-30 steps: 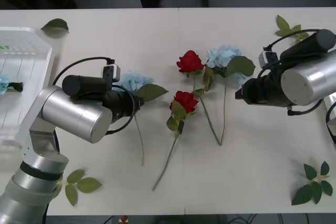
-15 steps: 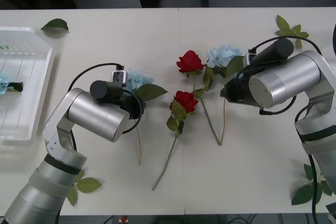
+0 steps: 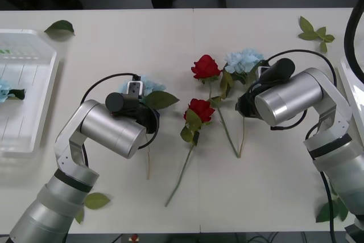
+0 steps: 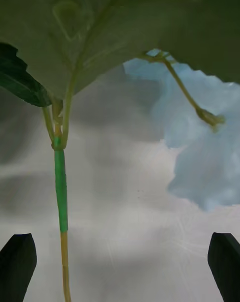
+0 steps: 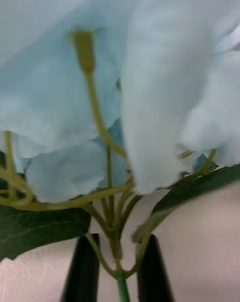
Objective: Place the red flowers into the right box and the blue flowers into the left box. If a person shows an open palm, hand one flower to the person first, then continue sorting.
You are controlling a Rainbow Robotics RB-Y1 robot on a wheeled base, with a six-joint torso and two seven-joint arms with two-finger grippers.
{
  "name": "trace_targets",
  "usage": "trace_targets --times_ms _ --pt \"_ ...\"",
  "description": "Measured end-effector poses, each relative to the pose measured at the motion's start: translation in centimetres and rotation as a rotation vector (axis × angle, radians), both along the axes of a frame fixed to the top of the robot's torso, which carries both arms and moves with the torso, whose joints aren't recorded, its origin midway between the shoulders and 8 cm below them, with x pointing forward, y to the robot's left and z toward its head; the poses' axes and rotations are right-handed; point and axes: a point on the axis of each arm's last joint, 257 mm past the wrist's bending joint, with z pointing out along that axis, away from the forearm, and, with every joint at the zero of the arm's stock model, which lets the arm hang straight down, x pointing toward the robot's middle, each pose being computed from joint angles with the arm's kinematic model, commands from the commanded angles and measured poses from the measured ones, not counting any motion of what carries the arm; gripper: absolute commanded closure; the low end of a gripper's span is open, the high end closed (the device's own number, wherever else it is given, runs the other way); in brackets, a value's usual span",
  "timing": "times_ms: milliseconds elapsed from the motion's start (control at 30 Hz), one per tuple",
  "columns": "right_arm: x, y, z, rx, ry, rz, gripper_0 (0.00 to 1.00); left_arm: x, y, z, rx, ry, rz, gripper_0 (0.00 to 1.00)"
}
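Note:
Two red flowers [image 3: 206, 66] [image 3: 200, 109] lie at the table's middle. One blue flower [image 3: 243, 61] lies just right of them, and another blue flower [image 3: 142, 85] lies left of them under my left arm [image 3: 111, 126]. My left gripper [image 5: 117, 242] is closing around that blue flower's stem [image 5: 120, 282], just below the head [image 5: 100, 106]. My right gripper [image 4: 122, 237] is open and hovers low over the right blue flower's stem [image 4: 60, 192], with its head [image 4: 200, 146] ahead. The left box [image 3: 48, 83] holds a blue flower [image 3: 3, 89]. The right box [image 3: 350, 92] shows at the right edge.
Loose green leaf sprigs lie at the back left [image 3: 60, 27], back right [image 3: 313, 29], front left [image 3: 91, 200] and front right [image 3: 330, 211]. The red flowers' stems cross the table between my two arms. A chair base stands beyond the far edge.
My right arm has swung left and down over the right blue flower's stem. My left arm has shifted right and lower onto the left blue flower, whose stem has slid slightly left.

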Motion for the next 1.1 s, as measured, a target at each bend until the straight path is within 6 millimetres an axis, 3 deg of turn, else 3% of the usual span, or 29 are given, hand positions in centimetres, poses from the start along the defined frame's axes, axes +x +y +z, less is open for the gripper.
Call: trace_targets --times_ms 200,267,300,333,400,500,633,833,933,1100 --pt "0.2 0.5 -1.0 0.004 0.003 -0.008 0.04 0.2 0.5 0.2 0.004 -0.005 0.007 1.0" --pt "0.2 0.7 -1.1 0.005 0.006 -0.007 0.25 0.2 1.7 0.8 0.013 0.0 0.029 1.0" --pt "0.2 0.8 -1.1 0.003 0.006 -0.005 0.31 0.0 2.6 1.2 0.02 0.011 0.042 1.0" --pt "0.2 0.9 -1.0 -0.002 0.004 -0.002 0.73 -0.2 3.4 1.9 0.024 0.024 0.052 1.0" --pt "0.2 1.0 -1.1 -0.015 0.002 0.006 0.88 -0.4 5.1 3.5 0.035 0.038 0.049 1.0" --pt "0.1 1.3 -1.2 -0.021 0.004 0.015 0.99 -0.4 8.6 7.1 0.058 0.042 0.046 1.0" --pt "0.1 1.4 -1.3 -0.012 0.004 0.003 1.0 0.3 14.4 12.8 0.05 0.007 0.123 1.0" --pt "0.1 1.4 -1.3 0.004 0.003 -0.022 1.0 0.5 23.2 19.1 0.148 -0.033 0.175 1.0" --pt "0.1 1.3 -1.2 0.005 0.003 -0.023 1.0 0.3 27.1 20.7 0.177 -0.043 0.18 1.0" --pt "0.3 0.7 -1.0 -0.005 -0.003 -0.027 1.0 0.1 34.2 21.2 0.147 -0.049 0.255 1.0"
